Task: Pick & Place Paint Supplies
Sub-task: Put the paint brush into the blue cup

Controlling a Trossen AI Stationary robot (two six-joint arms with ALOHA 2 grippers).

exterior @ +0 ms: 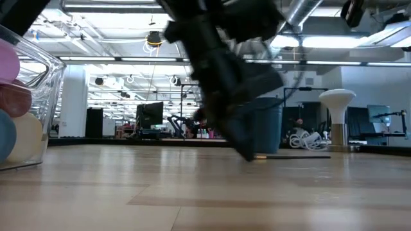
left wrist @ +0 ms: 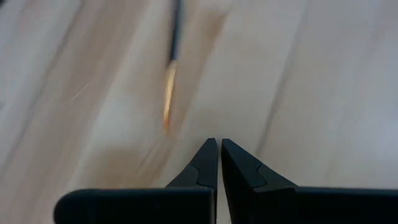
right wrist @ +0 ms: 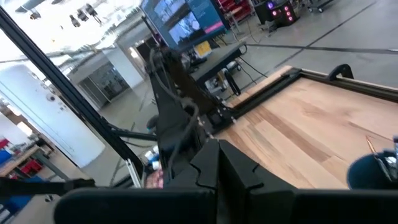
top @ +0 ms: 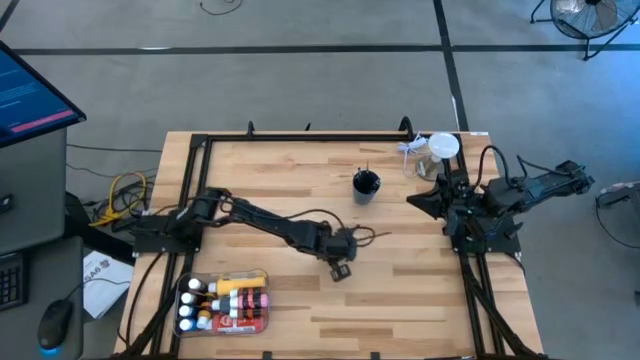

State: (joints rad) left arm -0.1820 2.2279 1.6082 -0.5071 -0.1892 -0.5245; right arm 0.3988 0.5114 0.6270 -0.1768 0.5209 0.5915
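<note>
While the left arm reaches out over the middle of the tabletop (top: 400, 300), its gripper (top: 341, 270) sits low near the wood with both fingers pressed together, nothing between them. The left wrist view shows the fingertips (left wrist: 217, 149) meeting just short of a thin brush (left wrist: 171, 74) lying flat on the wood: dark handle, orange-gold section, heavily blurred, upper end cut off by the frame edge. Brush and gripper are near but apart.

Right gripper (right wrist: 217, 152) is parked at the right edge of the tabletop, closed and empty; in the high view it's hard to pick out from the arm's dark body.

Most of the supplies are in a clear tray (top: 262, 275) at the front left corner: white-capped bottles (top: 187, 305), a yellow bottle (top: 240, 284), a red one (top: 238, 319). The rest are packed too tight to separate. The low view catches only a corner of the tray (exterior: 54, 96).

A dark cup (top: 366, 186) stands mid-back with thin dark items poking out, too small to identify. A small lamp (top: 440, 155) with a white top sits at the back right, beside the right arm.
</note>
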